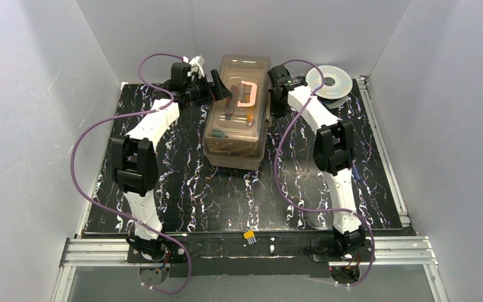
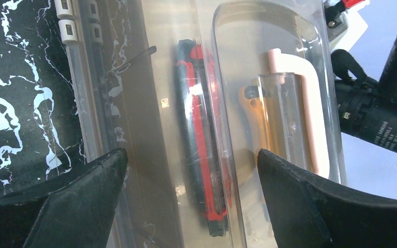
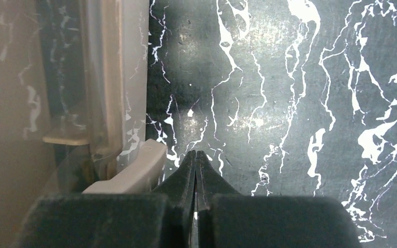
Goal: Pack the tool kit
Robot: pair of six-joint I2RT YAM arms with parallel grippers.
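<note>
The tool kit, a tan toolbox [image 1: 236, 135] with its smoky translucent lid down and a pink handle [image 1: 246, 94] on top, stands at the back middle of the table. My left gripper [image 1: 223, 89] hovers over the lid's left side, open. In the left wrist view its fingers [image 2: 190, 155] straddle a red-and-black tool [image 2: 202, 144] seen through the lid, with nothing between them; the handle [image 2: 310, 113] lies to the right. My right gripper [image 1: 278, 104] points down beside the box's right wall. In the right wrist view it is shut and empty [image 3: 196, 154], next to a beige latch [image 3: 134, 173].
A round silver wire spool [image 1: 329, 80] lies at the back right, behind the right arm. A small yellow piece [image 1: 249, 236] sits at the table's near edge between the arm bases. Black marbled tabletop [image 3: 289, 103] spreads right of the box. White walls enclose the table.
</note>
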